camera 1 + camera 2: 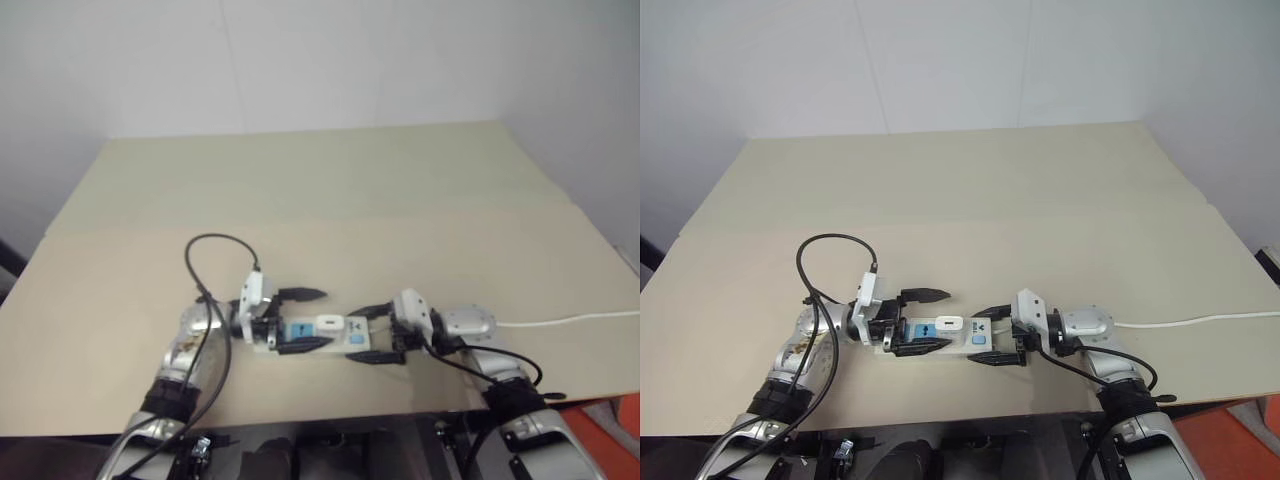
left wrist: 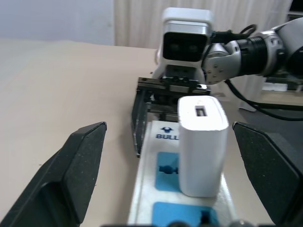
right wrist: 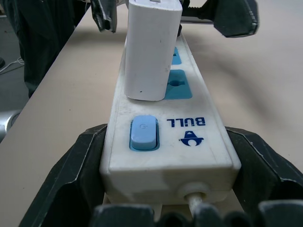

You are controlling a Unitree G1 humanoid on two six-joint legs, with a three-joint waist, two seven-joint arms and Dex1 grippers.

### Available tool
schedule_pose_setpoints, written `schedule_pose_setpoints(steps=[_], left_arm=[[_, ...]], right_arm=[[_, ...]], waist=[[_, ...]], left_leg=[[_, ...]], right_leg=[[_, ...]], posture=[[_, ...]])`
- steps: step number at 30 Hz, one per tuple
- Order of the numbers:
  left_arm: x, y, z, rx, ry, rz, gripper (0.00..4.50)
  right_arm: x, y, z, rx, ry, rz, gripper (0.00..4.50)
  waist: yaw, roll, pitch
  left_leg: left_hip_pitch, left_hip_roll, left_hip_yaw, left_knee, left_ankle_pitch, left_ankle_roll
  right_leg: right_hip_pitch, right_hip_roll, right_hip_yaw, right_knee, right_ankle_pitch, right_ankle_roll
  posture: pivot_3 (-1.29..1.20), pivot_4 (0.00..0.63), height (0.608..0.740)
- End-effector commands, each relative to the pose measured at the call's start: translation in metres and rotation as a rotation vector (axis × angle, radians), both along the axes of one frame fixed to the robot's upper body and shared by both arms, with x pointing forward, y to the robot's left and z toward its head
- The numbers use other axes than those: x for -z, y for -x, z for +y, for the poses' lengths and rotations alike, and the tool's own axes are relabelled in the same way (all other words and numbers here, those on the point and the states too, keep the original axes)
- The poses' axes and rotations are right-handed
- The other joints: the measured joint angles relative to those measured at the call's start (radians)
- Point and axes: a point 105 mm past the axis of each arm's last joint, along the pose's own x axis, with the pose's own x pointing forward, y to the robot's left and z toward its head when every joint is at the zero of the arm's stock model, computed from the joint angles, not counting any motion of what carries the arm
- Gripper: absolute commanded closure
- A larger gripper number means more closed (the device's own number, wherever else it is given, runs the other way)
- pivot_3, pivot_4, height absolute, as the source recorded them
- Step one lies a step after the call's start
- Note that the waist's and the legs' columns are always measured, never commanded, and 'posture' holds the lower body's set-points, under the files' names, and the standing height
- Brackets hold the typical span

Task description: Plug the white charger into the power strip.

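The white charger (image 2: 202,144) stands upright in the switch-end socket of the power strip (image 3: 166,142), seemingly seated. My left tool (image 2: 182,156) is spread wide around it, touching nothing; my right tool (image 3: 165,187) clamps the strip's switch end on the tabletop (image 1: 330,200). Only withdrawing seems left.

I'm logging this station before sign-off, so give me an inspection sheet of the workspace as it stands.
Surface: beige table, flat.
Job's things: white charger stands upright on the power strip, over a blue socket.
Clutter: nothing seen.
Hands: left hand open, fingers either side of the charger, apart from it; right hand clamps the strip's switch end.
Cables: thin white cord runs off right; black arm cable loops.
Surroundings: white wall.
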Motion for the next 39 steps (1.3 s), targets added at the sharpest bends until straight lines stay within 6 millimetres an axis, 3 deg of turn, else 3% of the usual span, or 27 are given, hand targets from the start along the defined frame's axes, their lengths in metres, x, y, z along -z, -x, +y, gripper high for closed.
schedule_pose_setpoints(steps=[1, 5, 12, 15, 18, 24, 31, 39], left_arm=[[0.011, 0.010, 0.008, 0.036, -0.050, 0.049, 0.01], [0.001, 0.009, 0.019, 0.014, -0.102, -0.009, 0.01], [-0.021, 0.011, 0.057, -0.060, -0.175, -0.094, 0.01], [-0.032, 0.015, 0.076, -0.107, -0.168, -0.084, 0.00], [-0.040, 0.017, 0.092, -0.172, -0.157, -0.094, 0.00], [-0.053, 0.025, 0.119, -0.274, -0.151, -0.109, 0.00], [-0.051, 0.050, 0.173, -0.386, -0.296, -0.061, 0.00], [-0.051, 0.050, 0.175, -0.413, -0.305, -0.059, 0.00]], right_arm=[[0.006, 0.008, 0.002, -0.042, 0.026, 0.023, 1.06], [0.006, 0.008, 0.002, -0.041, 0.028, 0.021, 1.06], [0.004, 0.006, -0.001, -0.023, 0.020, 0.029, 1.06], [0.000, 0.004, -0.003, -0.004, 0.009, 0.008, 0.12], [-0.005, 0.005, -0.008, 0.000, -0.010, 0.007, 0.03], [-0.015, 0.010, -0.036, 0.026, 0.004, -0.038, 0.03], [-0.055, 0.026, -0.102, 0.074, 0.101, -0.162, 0.03], [-0.084, 0.026, -0.121, 0.134, 0.154, -0.202, 0.03]], waist=[[-0.002, 0.000, 0.000], [-0.002, 0.000, 0.000], [-0.004, -0.002, 0.002], [-0.003, -0.003, 0.004], [0.000, -0.003, 0.006], [0.009, -0.004, 0.007], [0.001, -0.003, 0.013], [0.004, -0.004, 0.014]], left_leg=[[0.000, 0.000, 0.000, 0.000, 0.000, 0.000], [-0.001, 0.000, 0.000, 0.000, 0.000, 0.000], [-0.003, 0.001, 0.000, -0.001, -0.001, 0.000], [-0.004, 0.001, 0.000, -0.001, -0.001, 0.000], [-0.006, 0.002, 0.000, -0.001, -0.001, 0.000], [-0.014, 0.002, 0.000, -0.001, -0.001, 0.000], [-0.020, 0.002, 0.001, -0.001, -0.001, 0.000], [-0.019, 0.003, 0.002, -0.001, -0.001, 0.000]], right_leg=[[0.000, 0.000, 0.000, 0.000, 0.000, 0.000], [-0.001, 0.000, 0.000, -0.001, 0.000, 0.000], [-0.004, 0.001, 0.000, -0.001, -0.001, 0.000], [-0.004, 0.001, 0.000, -0.002, -0.001, 0.000], [-0.007, 0.001, 0.000, -0.002, -0.001, -0.001], [-0.015, 0.000, 0.000, 0.000, -0.001, -0.001], [-0.022, 0.000, 0.000, -0.001, -0.001, -0.001], [-0.019, -0.001, -0.001, 0.000, 0.000, -0.001]], posture=[[0.00, 0.150, 0.740], [0.00, 0.150, 0.740], [0.00, 0.150, 0.740], [0.00, 0.150, 0.740], [0.00, 0.150, 0.740], [0.00, 0.150, 0.740], [0.00, 0.150, 0.740], [0.00, 0.150, 0.740]])
